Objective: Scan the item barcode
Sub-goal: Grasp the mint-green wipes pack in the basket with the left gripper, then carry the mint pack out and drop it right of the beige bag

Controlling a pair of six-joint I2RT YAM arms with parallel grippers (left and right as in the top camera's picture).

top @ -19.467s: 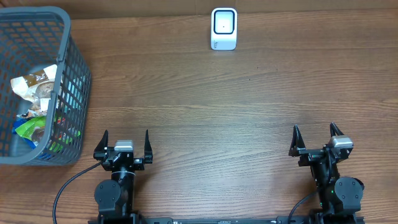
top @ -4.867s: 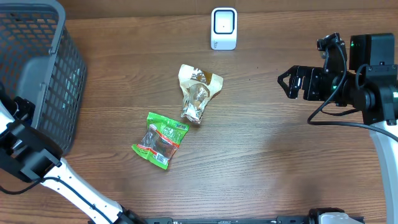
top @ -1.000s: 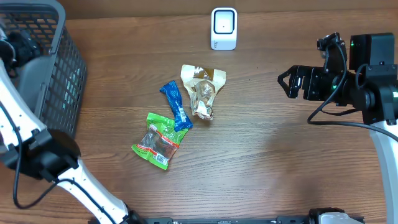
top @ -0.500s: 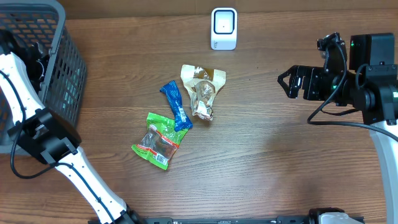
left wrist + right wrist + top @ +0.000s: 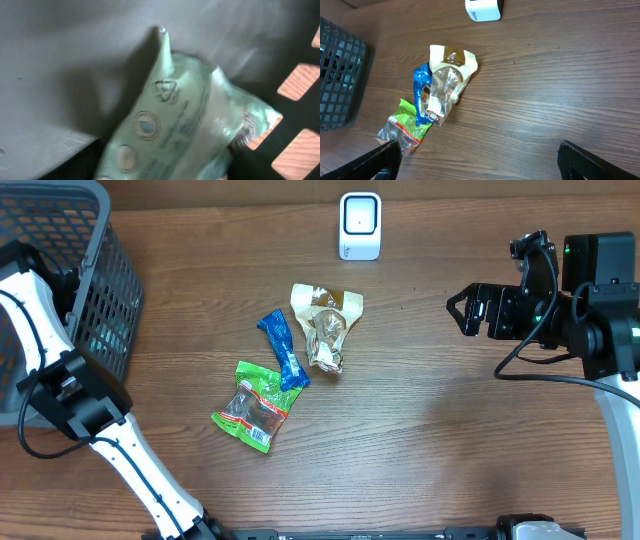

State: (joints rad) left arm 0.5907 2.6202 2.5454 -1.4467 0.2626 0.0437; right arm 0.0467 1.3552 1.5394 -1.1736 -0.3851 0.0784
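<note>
The left arm [image 5: 38, 330] reaches over the wall of the basket [image 5: 112, 250]. Its wrist camera is pressed close to a pale green packet [image 5: 170, 125] lying on the basket floor, probably the next item to lift out. The left gripper is still partly spread and closing on the packet. Three items lie on the tabletop [image 5: 420, 440] between basket and scanner [image 5: 360, 225]: a cream packet [image 5: 325, 330], a blue packet [image 5: 283, 352] touching it, and a green packet [image 5: 258, 405]. They seem laid out within reach for scanning. The right gripper [image 5: 463, 311] hangs spread wide and empty, well apart from them, seemingly waiting.
</note>
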